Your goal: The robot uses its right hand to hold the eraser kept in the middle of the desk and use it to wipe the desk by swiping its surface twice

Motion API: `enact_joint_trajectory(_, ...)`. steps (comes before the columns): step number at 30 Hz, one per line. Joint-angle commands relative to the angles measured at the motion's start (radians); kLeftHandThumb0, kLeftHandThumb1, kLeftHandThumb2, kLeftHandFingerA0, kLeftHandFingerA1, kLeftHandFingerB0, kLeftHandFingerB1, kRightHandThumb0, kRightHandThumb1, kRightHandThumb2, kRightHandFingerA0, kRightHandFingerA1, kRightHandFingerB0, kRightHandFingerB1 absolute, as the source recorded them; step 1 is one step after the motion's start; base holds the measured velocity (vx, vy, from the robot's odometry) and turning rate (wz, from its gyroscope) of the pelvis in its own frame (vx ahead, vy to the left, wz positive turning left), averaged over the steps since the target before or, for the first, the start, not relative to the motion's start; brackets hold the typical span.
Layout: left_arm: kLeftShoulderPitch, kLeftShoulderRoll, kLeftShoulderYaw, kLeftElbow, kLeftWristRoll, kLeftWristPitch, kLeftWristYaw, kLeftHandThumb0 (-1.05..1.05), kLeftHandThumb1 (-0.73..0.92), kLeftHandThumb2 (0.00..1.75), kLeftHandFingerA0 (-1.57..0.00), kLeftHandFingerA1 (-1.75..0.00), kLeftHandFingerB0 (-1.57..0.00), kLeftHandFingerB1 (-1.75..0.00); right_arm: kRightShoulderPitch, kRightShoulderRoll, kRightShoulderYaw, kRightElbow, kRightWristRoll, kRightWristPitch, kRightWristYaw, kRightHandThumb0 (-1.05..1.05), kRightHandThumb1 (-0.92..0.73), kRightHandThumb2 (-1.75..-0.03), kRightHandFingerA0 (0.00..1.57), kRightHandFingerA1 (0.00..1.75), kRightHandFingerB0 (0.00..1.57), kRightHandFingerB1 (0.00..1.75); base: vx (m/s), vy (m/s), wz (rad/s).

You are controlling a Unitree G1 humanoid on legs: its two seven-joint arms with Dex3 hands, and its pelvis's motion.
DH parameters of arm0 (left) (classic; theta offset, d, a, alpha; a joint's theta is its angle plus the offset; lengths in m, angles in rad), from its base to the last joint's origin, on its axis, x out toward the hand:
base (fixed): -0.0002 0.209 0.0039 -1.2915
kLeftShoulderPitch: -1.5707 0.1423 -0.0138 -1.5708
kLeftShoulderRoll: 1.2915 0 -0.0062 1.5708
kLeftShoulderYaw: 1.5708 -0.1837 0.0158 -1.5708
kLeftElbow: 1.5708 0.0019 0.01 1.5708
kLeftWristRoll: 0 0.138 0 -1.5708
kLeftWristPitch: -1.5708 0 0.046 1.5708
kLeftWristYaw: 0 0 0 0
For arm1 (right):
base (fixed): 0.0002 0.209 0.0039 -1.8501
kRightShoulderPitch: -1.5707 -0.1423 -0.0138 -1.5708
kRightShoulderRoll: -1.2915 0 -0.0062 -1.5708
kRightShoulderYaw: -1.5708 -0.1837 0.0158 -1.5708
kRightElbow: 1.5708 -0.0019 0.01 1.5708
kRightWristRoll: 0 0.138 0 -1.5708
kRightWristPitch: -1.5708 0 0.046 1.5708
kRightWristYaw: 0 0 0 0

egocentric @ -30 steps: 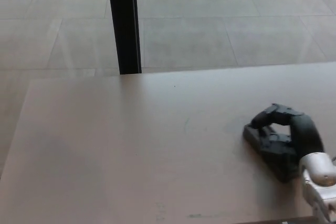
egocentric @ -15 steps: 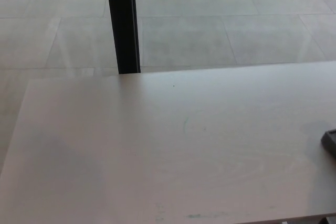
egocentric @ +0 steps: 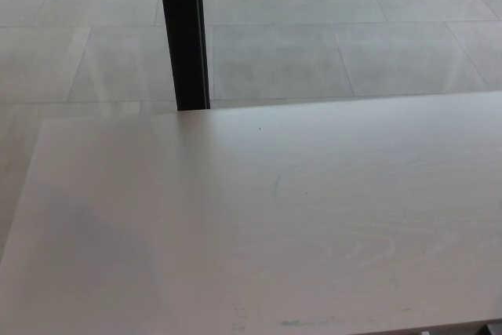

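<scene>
- Neither of my hands was in the head view, so I could not tell whether my right hand was gripping the eraser, open, or closed on nothing; the same held for my left.
- The eraser itself was nowhere on the visible part of the bench (egocentric: 235, 233). It was not in the middle, where the task placed it, and I could not say from this view where it was.
- The bench top was pale and almost bare. A faint greenish curved mark (egocentric: 277, 186) sat near the middle, a tiny dark speck (egocentric: 260, 128) lay toward the far edge, and a smudge of greenish marks (egocentric: 302, 322) ran along the near edge.
- Judging progress: with those marks present and no hand or eraser on the surface, I could not confirm that either swipe was complete. I would guess the wiping was under way or between passes off to one side, but that is only a guess.
- What was left, as far as I could judge: at least bringing the eraser across the marked middle of the bench.
- Containers: none were on the bench, so there were no contents to report.
- Beyond the far edge stood a black post (egocentric: 183, 33) on a grey tiled floor (egocentric: 353, 37).
</scene>
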Motion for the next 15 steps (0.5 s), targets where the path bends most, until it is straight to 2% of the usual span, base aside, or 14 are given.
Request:
enact_joint_trajectory(1, 0.002, 0.007, 0.016, 0.005, -0.021, -0.027, 0.008, -0.65, 0.69, 0.63, -0.49, -1.04, -0.48, -0.81, 0.021, -0.009, -0.016, 0.015, 0.025, 0.021, -0.014, -0.22, -0.56, -1.14, 0.97, 1.75, 0.76, 1.51, 0.0, 0.0, 0.0)
enact_joint_trajectory(4, 0.005, 0.009, 0.011, 0.001, -0.014, -0.02, 0.008, -0.68, 0.7, 0.63, -0.48, -1.05, -0.46, -0.81, 0.022, -0.003, -0.004, 0.003, 0.02, 0.023, -0.001, -0.21, -0.55, -1.16, 0.95, 1.75, 0.73, 1.53, 0.0, 0.0, 0.0)
enact_joint_trajectory(6, 0.004, 0.005, 0.016, 0.0, -0.025, -0.018, -0.001, -0.65, 0.7, 0.6, -0.43, -1.03, -0.45, -0.81, 0.027, 0.0, -0.008, -0.028, 0.067, 0.019, 0.116, -0.17, -0.6, -1.13, 0.9, 1.75, 0.72, 1.51, 0.0, 0.0, 0.0)
enact_joint_trajectory(7, 0.004, 0.005, 0.015, 0.0, -0.026, -0.018, -0.001, -0.65, 0.7, 0.6, -0.43, -1.03, -0.45, -0.81, 0.028, 0.0, -0.008, -0.03, 0.068, 0.02, 0.117, -0.17, -0.6, -1.13, 0.9, 1.75, 0.72, 1.51, 0.0, 0.0, 0.0)
enact_joint_trajectory(8, 0.004, 0.006, 0.013, 0.0, -0.023, -0.018, 0.003, -0.66, 0.69, 0.63, -0.47, -1.04, -0.43, -0.78, 0.019, -0.005, -0.006, -0.042, 0.094, 0.025, 0.195, -0.24, -0.67, -0.93, 0.94, 1.75, 0.69, 1.2, 0.0, 0.0, 0.0)
enact_joint_trajectory(10, 0.004, 0.004, 0.013, -0.004, -0.023, -0.007, 0.014, -0.67, 0.7, 0.62, -0.47, -1.05, -0.44, -0.77, 0.012, -0.01, 0.006, -0.073, 0.105, 0.032, 0.252, -0.36, -0.8, -0.65, 0.82, 1.73, 0.67, 0.68, 0.0, 0.0, 0.0)
enact_joint_trajectory(11, 0.005, 0.005, 0.01, -0.003, -0.021, -0.01, 0.01, -0.68, 0.71, 0.64, -0.46, -1.03, -0.43, -0.77, 0.006, -0.011, 0.007, -0.083, 0.113, 0.037, 0.269, -0.39, -0.76, -0.66, 0.77, 1.47, 0.62, 0.49, 0.0, 0.0, 0.0)
enact_joint_trajectory(12, 0.008, 0.006, 0.009, -0.004, -0.02, -0.012, 0.006, -0.68, 0.71, 0.64, -0.46, -1.03, -0.43, -0.77, -0.001, -0.011, 0.005, -0.089, 0.12, 0.044, 0.279, -0.39, -0.76, -0.66, 0.77, 1.47, 0.62, 0.49, 0.0, 0.0, 0.0)
enact_joint_trajectory(13, 0.011, 0.008, 0.006, -0.006, -0.017, -0.012, 0.004, -0.68, 0.71, 0.64, -0.46, -1.03, -0.43, -0.77, -0.004, -0.005, 0.003, -0.119, 0.13, 0.067, 0.275, -0.42, -0.73, -0.64, 0.82, 1.19, 0.56, 0.41, 0.0, 0.0, 0.0)
enact_joint_trajectory(14, 0.011, 0.008, 0.004, -0.006, -0.014, -0.011, 0.008, -0.68, 0.71, 0.63, -0.46, -1.05, -0.44, -0.78, -0.027, 0.001, -0.007, -0.179, 0.17, 0.121, 0.295, -0.51, -0.58, -0.95, 0.83, 0.82, 0.35, 0.52, 0.0, 0.0, 0.0)
enact_joint_trajectory(15, 0.01, 0.012, -0.002, 0.007, -0.007, -0.022, 0.003, -0.68, 0.72, 0.64, -0.47, -1.04, -0.44, -0.78, -0.034, -0.002, -0.005, -0.198, 0.176, 0.136, 0.301, -0.48, -0.74, -0.62, 0.76, 0.59, 0.36, 0.33, 0.0, 0.0, 0.0)
